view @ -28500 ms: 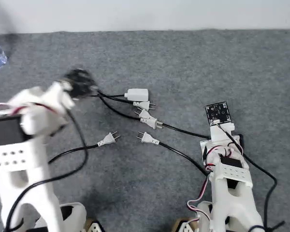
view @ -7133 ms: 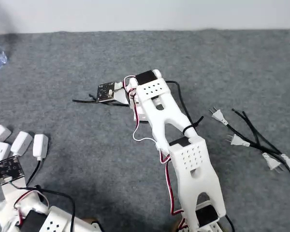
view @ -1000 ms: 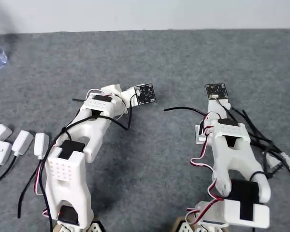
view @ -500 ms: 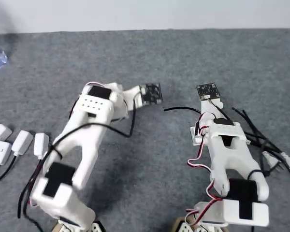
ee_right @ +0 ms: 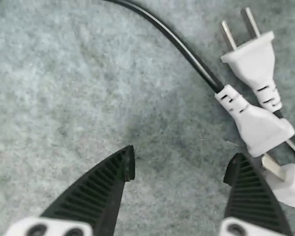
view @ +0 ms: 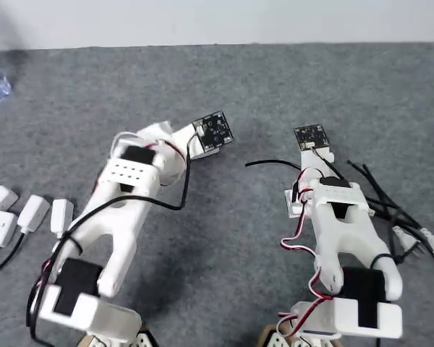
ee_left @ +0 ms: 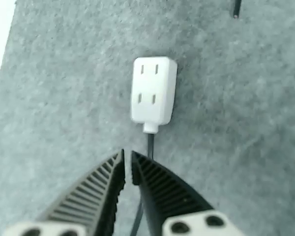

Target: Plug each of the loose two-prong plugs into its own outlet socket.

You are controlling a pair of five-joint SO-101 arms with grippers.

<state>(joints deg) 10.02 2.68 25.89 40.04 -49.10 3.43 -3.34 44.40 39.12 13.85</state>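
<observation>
**Your two claws hung over socket and plugs, with no plug yet seated.**

Your left claw (ee_left: 127, 155) was clenched almost tight on nothing, its tips just short of an outlet socket (ee_left: 154, 91) lying slots-up on the grey surface (ee_left: 246, 162), with the socket's cord (ee_left: 149, 143) running back beneath one finger. Your right claw (ee_right: 182, 164) was spread wide and empty above bare surface, and two white two-prong plugs (ee_right: 258, 125) lay just beside it along a black cable (ee_right: 172, 37). From above, four further sockets (view: 29, 213) sat at one edge, well apart from the plug bundle (view: 412, 242). The step in hand looked like the first pickup. Next, your right claw would likely need to centre over one plug body, close across it with the prongs left free, then carry it to a socket.
</observation>
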